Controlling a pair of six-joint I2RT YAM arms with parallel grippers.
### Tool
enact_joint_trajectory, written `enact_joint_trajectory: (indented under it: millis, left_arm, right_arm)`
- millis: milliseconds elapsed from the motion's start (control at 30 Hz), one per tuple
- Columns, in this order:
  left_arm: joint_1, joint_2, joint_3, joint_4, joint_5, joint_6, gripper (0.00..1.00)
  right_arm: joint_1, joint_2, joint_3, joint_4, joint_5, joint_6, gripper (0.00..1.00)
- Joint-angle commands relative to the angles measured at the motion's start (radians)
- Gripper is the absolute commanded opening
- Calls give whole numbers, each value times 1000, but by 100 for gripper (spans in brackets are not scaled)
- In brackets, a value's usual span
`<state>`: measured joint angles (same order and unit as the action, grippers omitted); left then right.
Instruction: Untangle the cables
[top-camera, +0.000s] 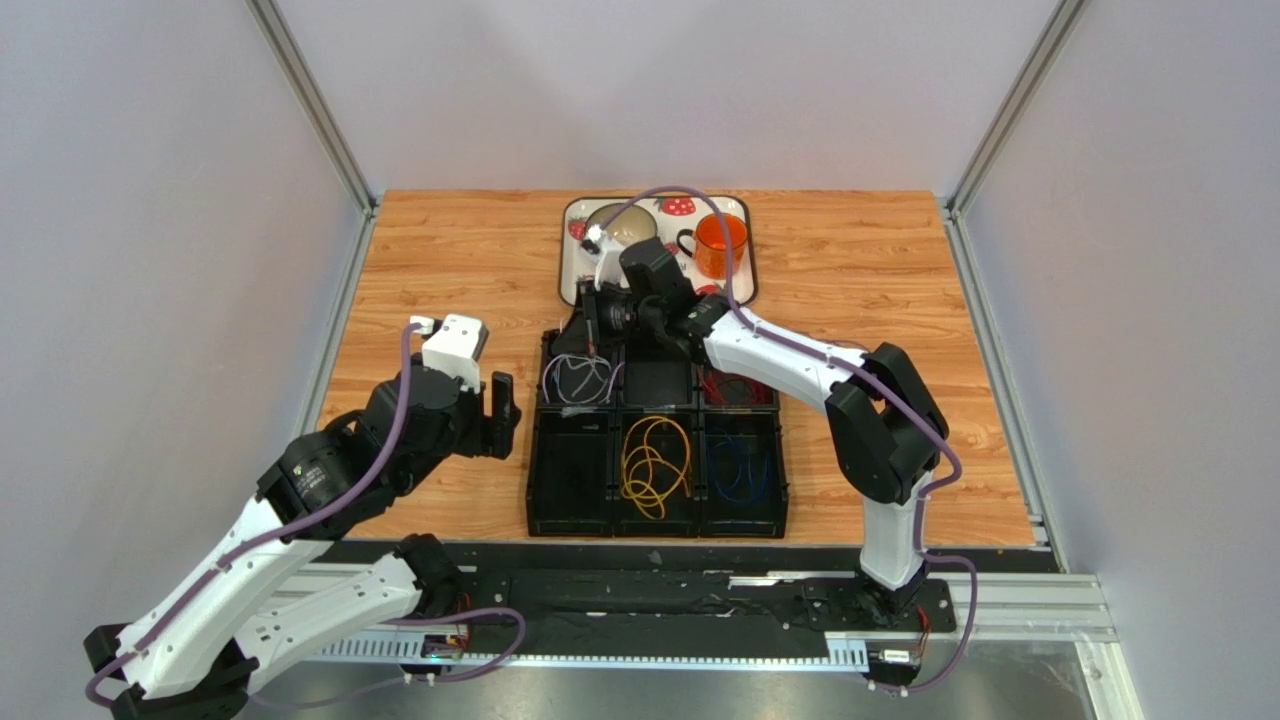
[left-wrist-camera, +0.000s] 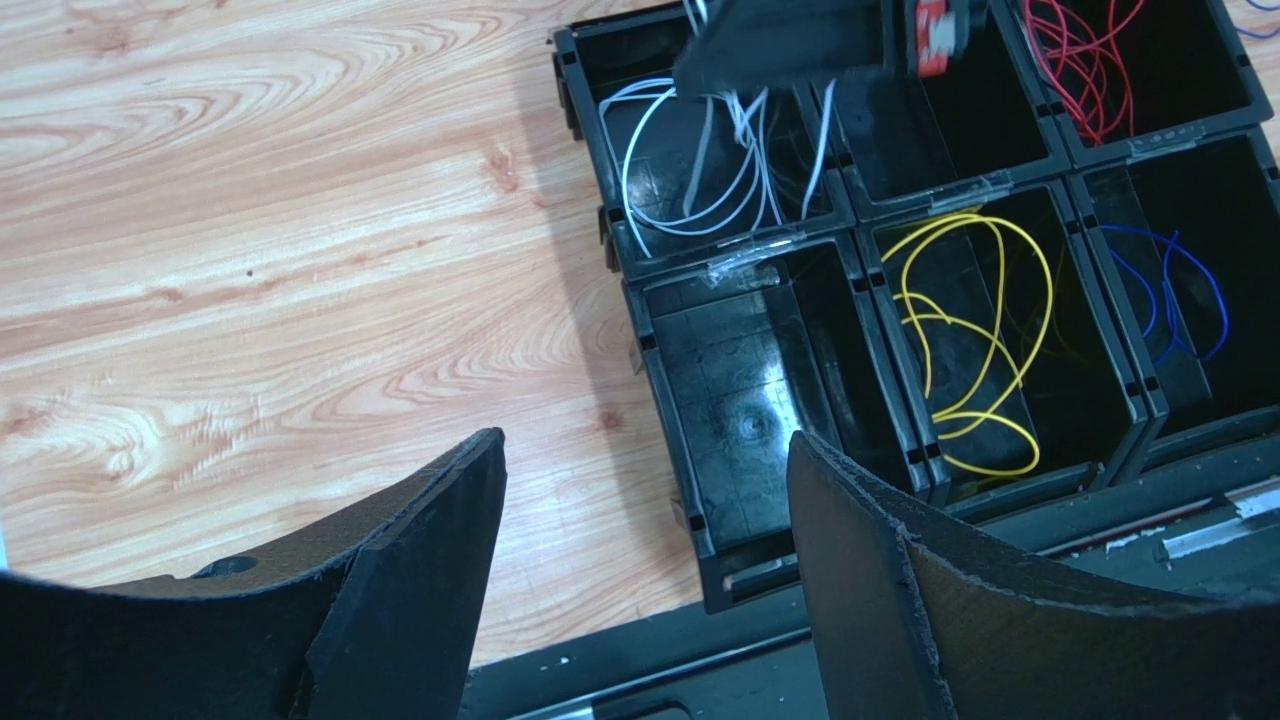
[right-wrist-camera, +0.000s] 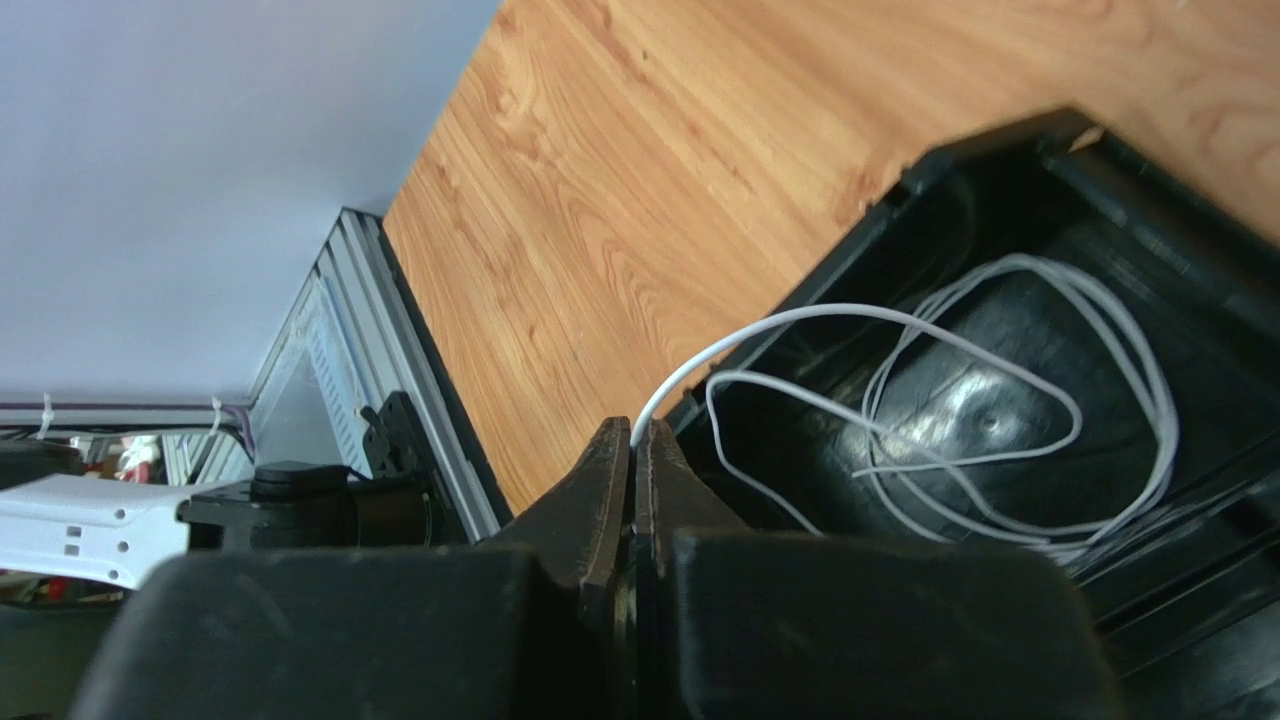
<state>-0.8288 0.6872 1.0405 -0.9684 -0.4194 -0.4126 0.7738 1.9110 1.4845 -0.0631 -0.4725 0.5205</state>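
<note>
A black bin tray (top-camera: 573, 495) with six compartments holds the cables. The white cable (top-camera: 579, 378) loops in the back left bin, the red cable (top-camera: 736, 393) in the back right, the yellow cable (top-camera: 655, 462) in the front middle, the blue cable (top-camera: 739, 465) in the front right. My right gripper (top-camera: 601, 318) is over the back left bin, shut on the white cable (right-wrist-camera: 842, 323), which rises from the bin to its tips (right-wrist-camera: 633, 435). My left gripper (top-camera: 499, 413) is open and empty, left of the tray; its fingers (left-wrist-camera: 436, 525) frame the wood.
A patterned tray (top-camera: 579, 225) at the back holds an orange cup (top-camera: 721, 243) and a round dish (top-camera: 628, 228). The front left bin (left-wrist-camera: 751, 413) and back middle bin (left-wrist-camera: 917, 128) look empty. Grey walls stand on both sides.
</note>
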Motion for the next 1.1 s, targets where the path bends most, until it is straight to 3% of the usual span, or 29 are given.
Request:
enact_joint_trajectory:
  millis: [0, 267, 667, 1067]
  left_arm:
    - [5, -3, -4, 17, 10, 11, 77]
    - [3, -2, -2, 17, 10, 9, 77]
    - [5, -8, -4, 16, 7, 9, 77]
    - [5, -8, -4, 16, 8, 9, 77]
  right_arm:
    - [27, -56, -39, 86, -18, 39, 0]
    - [44, -10, -17, 68, 27, 35, 0]
    - [42, 154, 155, -110, 181, 9, 0]
    - [45, 163, 135, -147, 193, 10, 0]
